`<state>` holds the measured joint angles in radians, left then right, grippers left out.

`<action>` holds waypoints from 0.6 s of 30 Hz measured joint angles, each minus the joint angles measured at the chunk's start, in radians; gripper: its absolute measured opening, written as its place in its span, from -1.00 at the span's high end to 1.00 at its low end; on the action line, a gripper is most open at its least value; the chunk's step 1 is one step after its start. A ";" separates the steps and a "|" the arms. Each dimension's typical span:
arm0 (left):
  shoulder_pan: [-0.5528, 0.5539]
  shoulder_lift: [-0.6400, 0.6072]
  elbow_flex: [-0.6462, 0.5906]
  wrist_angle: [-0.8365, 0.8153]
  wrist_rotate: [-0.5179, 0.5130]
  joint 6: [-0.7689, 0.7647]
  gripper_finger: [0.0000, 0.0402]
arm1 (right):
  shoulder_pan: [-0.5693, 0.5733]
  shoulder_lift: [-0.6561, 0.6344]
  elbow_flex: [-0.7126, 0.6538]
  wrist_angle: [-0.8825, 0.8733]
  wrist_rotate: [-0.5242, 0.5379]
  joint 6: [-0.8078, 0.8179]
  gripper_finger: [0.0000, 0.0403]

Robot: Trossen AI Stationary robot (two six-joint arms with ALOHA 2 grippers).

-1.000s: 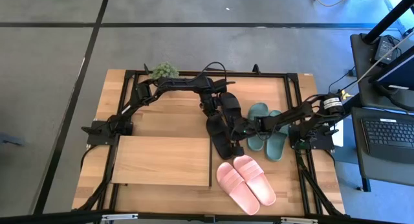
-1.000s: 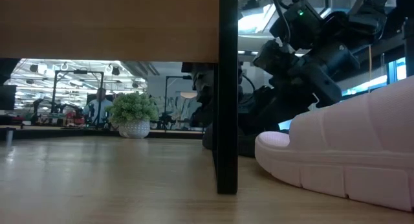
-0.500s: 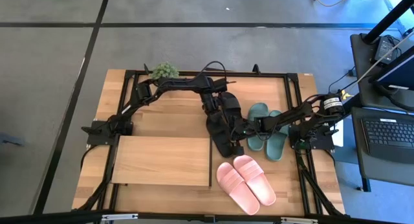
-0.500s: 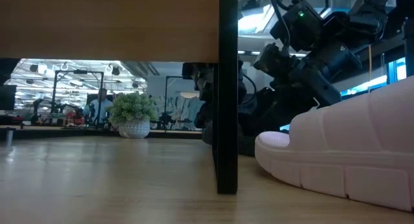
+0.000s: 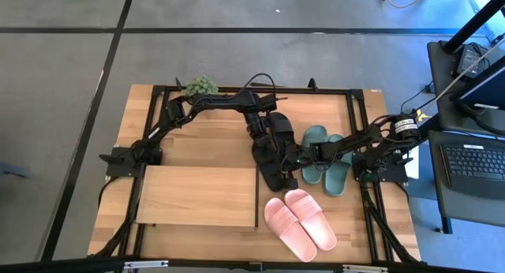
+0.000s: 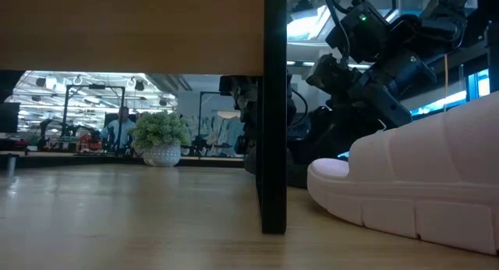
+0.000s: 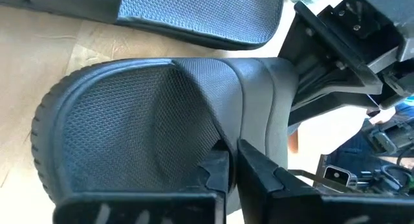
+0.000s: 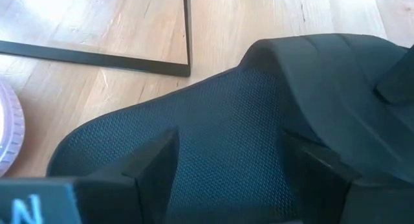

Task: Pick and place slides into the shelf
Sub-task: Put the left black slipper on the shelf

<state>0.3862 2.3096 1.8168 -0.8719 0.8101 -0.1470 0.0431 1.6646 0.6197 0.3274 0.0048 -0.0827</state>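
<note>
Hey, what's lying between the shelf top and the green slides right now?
The black slides, with both claws on them: the left claw shut on one strap, the right claw open. The high view shows it, shelf left, green slides right.

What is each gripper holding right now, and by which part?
The left gripper is shut on a black rubber slide sandal's strap edge. The right gripper stands open around the same black slide, not gripping.

Six slides lie beside the shelf (image 5: 197, 196): two black slides (image 5: 272, 151) nearest its right edge, two green slides (image 5: 325, 164) farther right, two pink slides (image 5: 301, 222) off its right front corner. One potted plant (image 5: 202, 87) stands behind it.
</note>
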 joint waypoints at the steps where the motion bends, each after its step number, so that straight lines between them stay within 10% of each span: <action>1: 0.000 0.000 0.000 0.000 0.001 0.000 0.97 | 0.000 0.000 0.000 -0.002 0.000 0.000 -0.27; 18: 0.026 -0.035 0.105 -0.175 -0.094 0.079 0.99 | 0.000 -0.200 0.000 -0.199 0.018 0.025 -0.27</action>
<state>0.4125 2.2749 1.9216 -1.0469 0.7157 -0.0682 0.0433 1.4649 0.6201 0.1284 0.0224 -0.0574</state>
